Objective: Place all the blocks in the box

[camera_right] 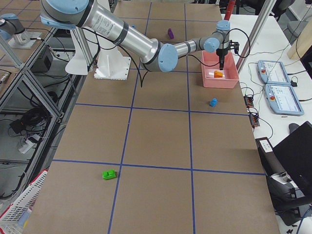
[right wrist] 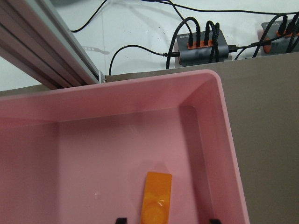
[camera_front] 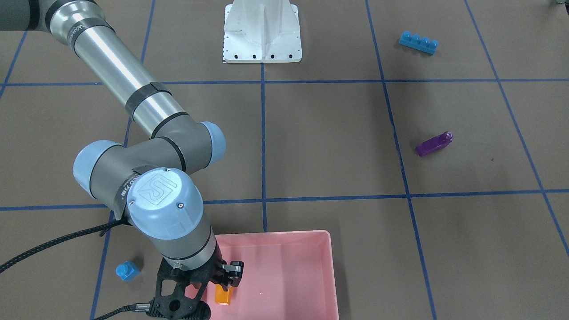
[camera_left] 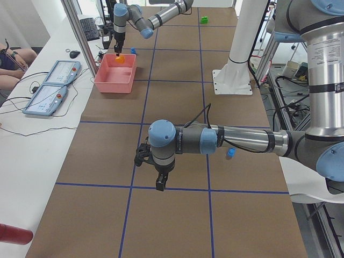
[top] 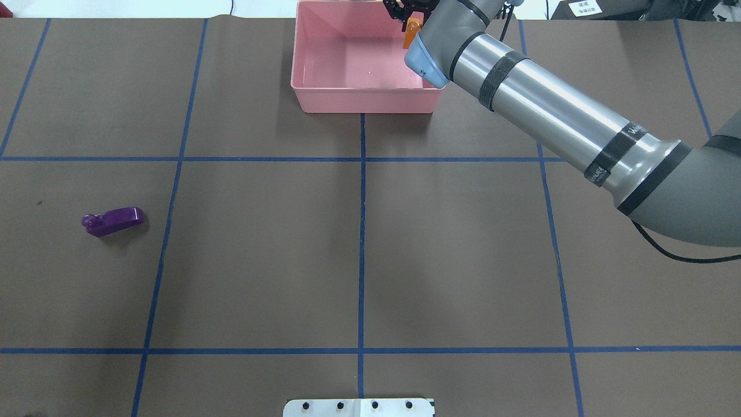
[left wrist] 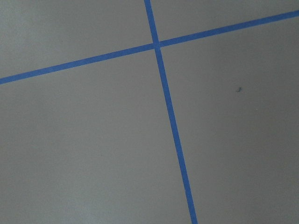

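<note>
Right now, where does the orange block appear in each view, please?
Front-facing: orange block, bottom centre.
Overhead: block, top, right of centre.
Exterior left: block, upper left.
Exterior right: block, upper right.
Left wrist: not in it.
Right wrist: block, bottom centre.
Shared landmark: pink box holding it.

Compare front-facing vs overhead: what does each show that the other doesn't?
Front-facing only: long blue brick and small blue brick, both on the table outside the box. Overhead only: no extra bricks, just a label past the table's far edge. Both: the box, orange brick in it under the right hand, purple brick out on the table, and the base.
</note>
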You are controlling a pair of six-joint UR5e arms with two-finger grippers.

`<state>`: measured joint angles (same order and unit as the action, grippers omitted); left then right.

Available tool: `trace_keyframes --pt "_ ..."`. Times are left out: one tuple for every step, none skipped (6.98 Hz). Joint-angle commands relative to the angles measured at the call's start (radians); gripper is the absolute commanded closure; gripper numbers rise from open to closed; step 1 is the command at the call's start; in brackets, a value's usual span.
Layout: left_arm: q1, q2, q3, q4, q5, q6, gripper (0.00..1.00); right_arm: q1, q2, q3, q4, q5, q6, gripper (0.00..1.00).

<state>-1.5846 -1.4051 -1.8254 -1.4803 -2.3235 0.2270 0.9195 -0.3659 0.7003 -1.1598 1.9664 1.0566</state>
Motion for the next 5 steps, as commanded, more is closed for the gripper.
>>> trace_keyframes --pt "0.0 0.0 0.0 0.0 0.001 0.0 0.0 -0.001 -0.001 -0.001 0.002 -0.008 -0.007 0.0" --pt "0.0 0.0 0.0 0.0 0.001 0.0 0.0 0.013 -0.002 0.001 0.0 -0.001 -0.016 0.0" --pt "0.0 0.0 0.0 0.002 -0.001 0.0 0.0 0.04 -0.008 0.001 0.0 0.027 -0.099 0.0" --pt "0.0 0.0 0.0 0.0 -0.001 0.0 0.0 0.077 -0.04 0.001 0.0 0.092 -0.203 0.0" --pt "0.0 0.0 0.0 0.0 0.001 0.0 0.0 0.099 -0.074 0.001 0.002 0.112 -0.33 0.0"
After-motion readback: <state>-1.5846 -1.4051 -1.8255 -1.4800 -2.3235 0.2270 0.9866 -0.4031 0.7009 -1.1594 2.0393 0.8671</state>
